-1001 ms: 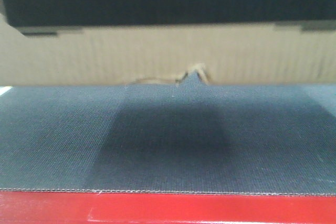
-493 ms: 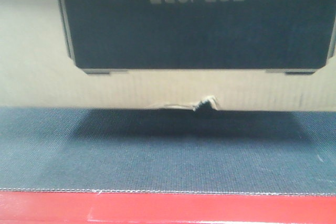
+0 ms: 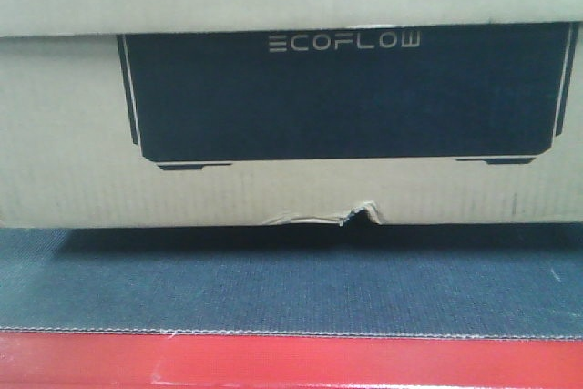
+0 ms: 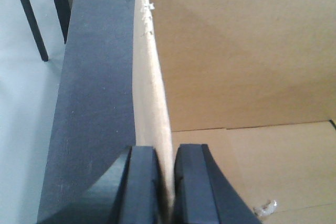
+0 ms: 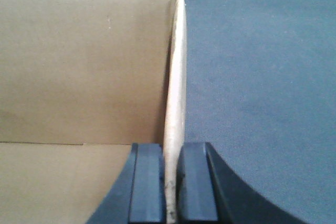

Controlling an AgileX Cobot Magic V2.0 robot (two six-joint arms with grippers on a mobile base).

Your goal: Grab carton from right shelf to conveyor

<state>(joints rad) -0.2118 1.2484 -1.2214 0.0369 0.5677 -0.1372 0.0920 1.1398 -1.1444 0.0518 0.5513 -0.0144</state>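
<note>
The brown carton (image 3: 64, 152) fills the front view, its black ECOFLOW panel facing me and a ragged tear in its bottom edge. It hangs just above the dark grey conveyor (image 3: 273, 289) belt. In the left wrist view my left gripper (image 4: 166, 187) is shut on the carton's left wall (image 4: 152, 98), one finger outside and one inside the open box. In the right wrist view my right gripper (image 5: 171, 187) pinches the carton's right wall (image 5: 176, 77) the same way. The right shelf is out of view.
The conveyor's red frame (image 3: 291, 362) runs along the near edge. Belt (image 5: 262, 77) stretches to the right of the carton. Left of the belt edge lies pale floor with black legs (image 4: 29, 19) standing on it.
The carton has come down to just above the belt; its bottom edge dropped in the front view and the shadow beneath shrank to a thin strip.
</note>
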